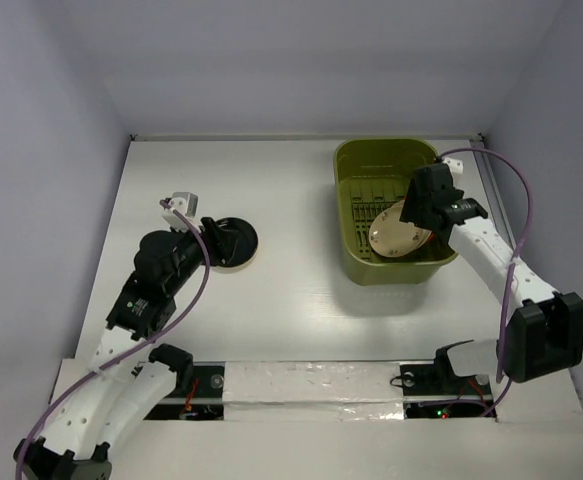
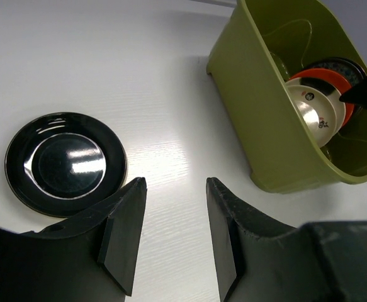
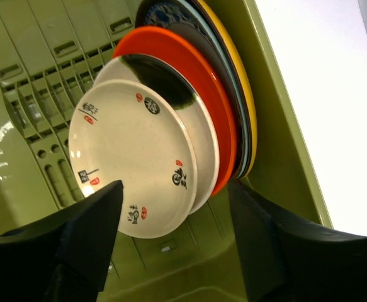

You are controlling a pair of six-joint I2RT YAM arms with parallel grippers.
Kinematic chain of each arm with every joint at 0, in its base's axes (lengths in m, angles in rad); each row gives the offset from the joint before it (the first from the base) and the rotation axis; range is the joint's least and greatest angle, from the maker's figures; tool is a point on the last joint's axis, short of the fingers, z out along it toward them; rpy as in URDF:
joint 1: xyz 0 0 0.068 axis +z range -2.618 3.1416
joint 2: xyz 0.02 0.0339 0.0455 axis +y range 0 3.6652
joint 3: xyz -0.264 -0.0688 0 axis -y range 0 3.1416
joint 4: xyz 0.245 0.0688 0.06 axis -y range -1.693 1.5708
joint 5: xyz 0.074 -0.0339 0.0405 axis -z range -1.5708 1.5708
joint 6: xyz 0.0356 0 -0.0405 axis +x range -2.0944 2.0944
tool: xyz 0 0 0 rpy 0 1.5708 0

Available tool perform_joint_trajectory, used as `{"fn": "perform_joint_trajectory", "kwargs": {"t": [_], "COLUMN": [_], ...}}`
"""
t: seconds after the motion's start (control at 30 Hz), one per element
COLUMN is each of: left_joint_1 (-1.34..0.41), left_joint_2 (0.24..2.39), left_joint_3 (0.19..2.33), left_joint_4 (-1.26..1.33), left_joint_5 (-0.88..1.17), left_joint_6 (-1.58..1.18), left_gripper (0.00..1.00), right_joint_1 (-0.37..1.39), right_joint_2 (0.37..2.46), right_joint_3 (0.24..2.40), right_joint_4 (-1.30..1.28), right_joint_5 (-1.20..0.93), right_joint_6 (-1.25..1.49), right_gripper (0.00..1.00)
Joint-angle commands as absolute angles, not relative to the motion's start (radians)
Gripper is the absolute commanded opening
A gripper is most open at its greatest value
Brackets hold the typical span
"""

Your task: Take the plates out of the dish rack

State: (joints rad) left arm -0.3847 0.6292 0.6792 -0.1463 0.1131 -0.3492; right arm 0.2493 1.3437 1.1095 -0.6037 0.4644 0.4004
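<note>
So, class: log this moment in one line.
left fingers open | glossy black round plate on white table | right fingers open at beige round plate in olive-green plastic dish rack

Olive-green dish rack (image 2: 265, 126), black plate (image 2: 65, 162), beige plate (image 3: 129, 157), orange-red plate (image 3: 196, 69)

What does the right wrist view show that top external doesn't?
Right wrist only: the leaning stack, plate by plate. The front beige plate has printed marks; behind it come a second beige plate, the orange-red plate and a dark patterned plate.
Top external only: the black plate out on the table, by the left gripper.
Both: the dish rack, the front beige plate and the open right gripper.
</note>
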Motion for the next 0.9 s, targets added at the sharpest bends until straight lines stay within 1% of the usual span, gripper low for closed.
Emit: {"fn": "perform_joint_trajectory", "kwargs": {"t": [0.0,0.1,0.2,0.4,0.57,0.7,0.73,0.77,0.8,0.83,0.87], "left_joint_1": [-0.406,-0.417,-0.428,-0.437,-0.437,-0.437,-0.437,-0.437,-0.437,-0.437,-0.437], "left_joint_2": [0.617,0.612,0.606,0.598,0.594,0.598,0.597,0.6,0.6,0.598,0.598], "left_joint_3": [0.707,0.71,0.71,0.71,0.71,0.71,0.71,0.71,0.71,0.71,0.712], "left_joint_4": [-0.101,-0.104,-0.107,-0.11,-0.11,-0.109,-0.11,-0.112,-0.11,-0.11,-0.11], "left_joint_5": [0.097,0.089,0.086,0.075,0.069,0.067,0.066,0.064,0.063,0.063,0.064], "left_joint_6": [-0.342,-0.339,-0.337,-0.334,-0.333,-0.333,-0.333,-0.333,-0.333,-0.333,-0.333], "left_gripper": [0.4,0.4,0.4,0.4,0.4,0.4,0.4,0.4,0.4,0.4,0.4], "right_joint_1": [0.233,0.233,0.233,0.233,0.233,0.233,0.233,0.233,0.233,0.233,0.233], "right_joint_2": [1.351,1.385,1.417,1.462,1.54,1.592,1.6,1.612,1.615,1.614,1.6], "right_joint_3": [1.134,1.147,1.161,1.167,1.181,1.172,1.17,1.17,1.167,1.161,1.157], "right_joint_4": [-0.646,-0.684,-0.704,-0.654,-0.629,-0.595,-0.588,-0.581,-0.565,-0.555,-0.546], "right_joint_5": [0.472,0.506,0.544,0.548,0.519,0.508,0.502,0.499,0.496,0.494,0.495], "right_joint_6": [0.423,0.439,0.451,0.457,0.446,0.446,0.446,0.448,0.448,0.454,0.456], "right_gripper": [0.74,0.78,0.79,0.74,0.73,0.78,0.82,0.82,0.82,0.79,0.74]}}
